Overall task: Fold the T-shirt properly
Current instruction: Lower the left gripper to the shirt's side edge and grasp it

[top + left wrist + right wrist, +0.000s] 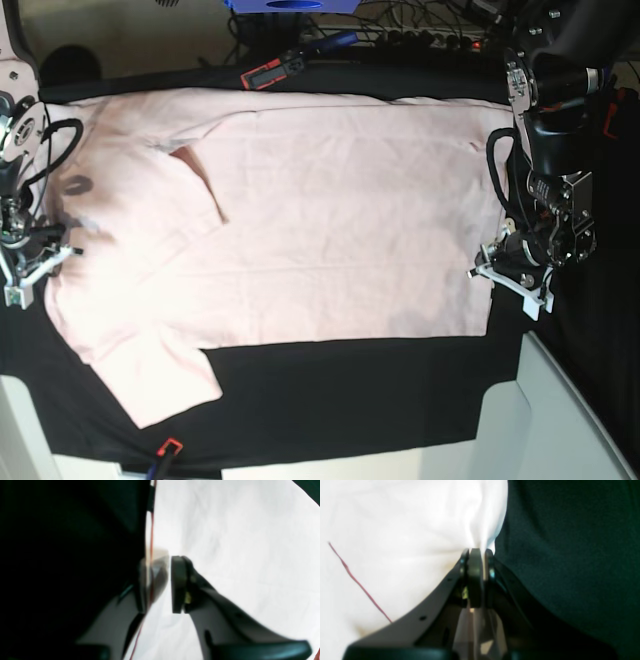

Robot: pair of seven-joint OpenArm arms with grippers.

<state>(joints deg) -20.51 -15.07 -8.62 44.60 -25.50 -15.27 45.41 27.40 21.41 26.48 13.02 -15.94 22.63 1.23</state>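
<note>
The left end effector (160, 585) straddled the pale T-shirt (237, 542) edge with a narrow gap between its pads, one finger (178, 585) on the cloth, the other blurred over the dark tabletop (62, 555).

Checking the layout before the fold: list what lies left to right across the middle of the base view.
Right hand shut on the shirt's edge → pale pink T-shirt spread flat → left hand at the opposite edge → black table cloth.
</note>
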